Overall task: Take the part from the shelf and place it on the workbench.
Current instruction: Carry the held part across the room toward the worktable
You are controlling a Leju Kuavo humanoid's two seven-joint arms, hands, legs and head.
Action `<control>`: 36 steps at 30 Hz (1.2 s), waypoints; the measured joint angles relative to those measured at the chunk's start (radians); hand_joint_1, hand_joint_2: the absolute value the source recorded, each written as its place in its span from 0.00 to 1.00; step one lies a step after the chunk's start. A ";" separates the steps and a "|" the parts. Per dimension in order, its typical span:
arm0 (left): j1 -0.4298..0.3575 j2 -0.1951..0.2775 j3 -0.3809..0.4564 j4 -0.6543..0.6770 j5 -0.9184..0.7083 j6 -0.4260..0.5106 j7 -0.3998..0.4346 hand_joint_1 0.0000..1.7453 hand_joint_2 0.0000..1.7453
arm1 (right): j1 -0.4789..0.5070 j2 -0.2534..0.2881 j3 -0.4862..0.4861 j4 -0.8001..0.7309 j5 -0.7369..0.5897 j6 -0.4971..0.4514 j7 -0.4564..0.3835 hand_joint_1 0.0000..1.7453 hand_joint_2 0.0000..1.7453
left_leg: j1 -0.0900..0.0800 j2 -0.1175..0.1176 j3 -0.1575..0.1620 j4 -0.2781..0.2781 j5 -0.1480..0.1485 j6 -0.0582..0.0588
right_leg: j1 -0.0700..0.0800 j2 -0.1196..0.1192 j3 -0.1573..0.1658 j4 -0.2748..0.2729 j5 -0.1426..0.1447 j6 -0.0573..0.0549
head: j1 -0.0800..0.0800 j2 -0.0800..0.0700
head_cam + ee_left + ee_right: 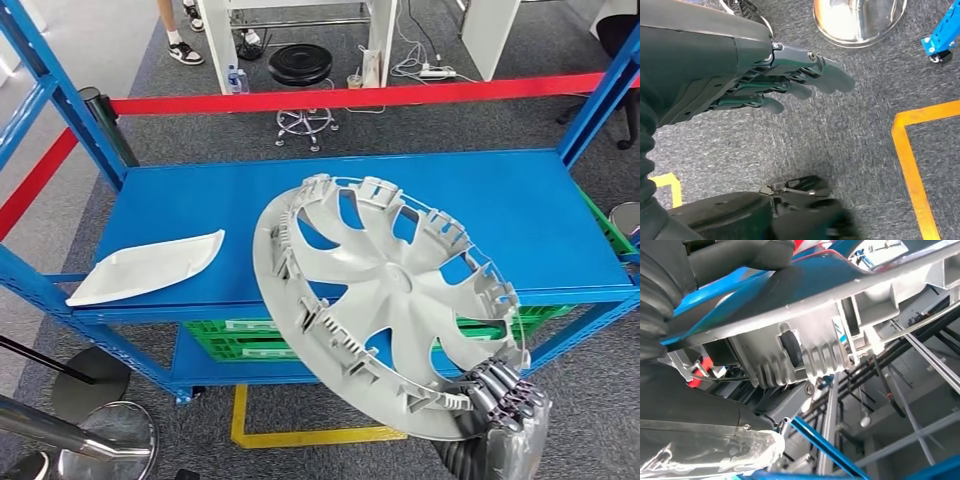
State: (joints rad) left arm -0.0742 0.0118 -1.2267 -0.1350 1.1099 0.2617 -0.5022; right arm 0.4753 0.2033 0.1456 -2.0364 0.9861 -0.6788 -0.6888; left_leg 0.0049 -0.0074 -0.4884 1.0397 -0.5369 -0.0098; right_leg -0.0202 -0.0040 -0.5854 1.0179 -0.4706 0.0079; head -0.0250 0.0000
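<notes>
Hubcap (389, 300) is gripped at its lower rim by the right hand (502, 395), tilted above the shelf (189, 205); left hand (791, 85) hangs empty, fingers straight, over the floor.

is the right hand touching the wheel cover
Touching. In the head view the right hand has its fingers wrapped over the lower rim of the wheel cover, holding it tilted above the blue shelf.

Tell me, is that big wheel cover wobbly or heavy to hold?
Probably light: the wheel cover looks like thin grey plastic with open gaps. Held only at its rim by the right robot hand, it may wobble. Its small edge clips could snap.
</notes>
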 joint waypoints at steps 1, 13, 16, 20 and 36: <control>-0.001 0.000 -0.001 0.000 0.000 0.000 0.000 0.00 1.00 | 0.000 0.000 -0.001 -0.004 0.002 0.000 0.000 1.00 1.00 | -0.002 0.000 0.020 -0.038 0.001 0.003 | 0.001 0.000 -0.003 0.000 0.006 0.006 | 0.000 0.000; -0.002 0.009 -0.003 0.000 0.018 -0.030 0.002 0.00 1.00 | -0.030 0.000 0.004 -0.007 0.034 0.000 0.001 1.00 1.00 | -0.015 0.012 -0.092 -0.059 0.095 0.048 | 0.000 0.001 -0.004 0.197 -0.094 0.031 | 0.011 0.000; -0.002 0.014 -0.004 0.000 0.018 -0.032 0.004 0.00 1.00 | -0.038 0.000 0.008 -0.004 0.040 0.000 0.001 1.00 1.00 | -0.021 0.013 -0.117 -0.047 0.116 0.036 | 0.006 -0.005 0.131 -0.008 -0.086 0.021 | 0.010 0.000; -0.001 0.027 -0.011 0.001 0.016 -0.040 0.007 0.00 1.00 | -0.042 0.007 0.011 0.002 0.054 0.000 0.001 1.00 1.00 | -0.017 0.019 -0.136 -0.035 0.122 0.012 | 0.007 0.001 0.124 -0.052 -0.082 0.001 | 0.011 0.000; -0.018 0.047 -0.043 0.001 -0.001 -0.057 0.008 0.00 1.00 | -0.043 0.039 0.020 0.020 0.084 0.000 0.017 1.00 1.00 | 0.003 -0.021 0.014 -0.077 0.022 0.036 | 0.001 0.080 -0.053 0.003 0.027 0.035 | 0.010 0.000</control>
State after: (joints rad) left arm -0.0925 0.0592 -1.2697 -0.1339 1.1090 0.2047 -0.4939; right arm 0.4322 0.2425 0.1658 -2.0165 1.0702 -0.6786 -0.6721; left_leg 0.0075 -0.0282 -0.4745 0.9625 -0.5150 0.0257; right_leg -0.0191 0.0758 -0.6380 1.0207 -0.4432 0.0426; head -0.0151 0.0000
